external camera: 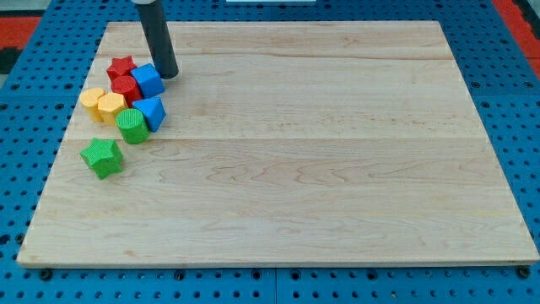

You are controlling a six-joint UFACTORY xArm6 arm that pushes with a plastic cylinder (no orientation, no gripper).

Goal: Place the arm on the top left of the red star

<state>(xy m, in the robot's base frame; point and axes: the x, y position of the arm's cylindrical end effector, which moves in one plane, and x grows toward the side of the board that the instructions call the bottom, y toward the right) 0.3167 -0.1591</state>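
While the wooden board [321, 169] fills most of the view over a blue pegboard surface [25, 169], all the blocks crowd near its left edge. The dark rod comes down from the view's top and my tip [168, 76] rests on the board just to the right of the blue cube [148, 79], bare, with nothing gripped since it has no jaws. The red star [121, 67] sits at the top of the cluster, left of the blue cube, so my tip is to the star's right. Below the star lies a second red block [125, 88]. Further down are two yellow blocks [92, 101] [110, 107], a green cylinder [132, 125] touching a second blue block [153, 111], and a green star [102, 157] apart at the bottom.
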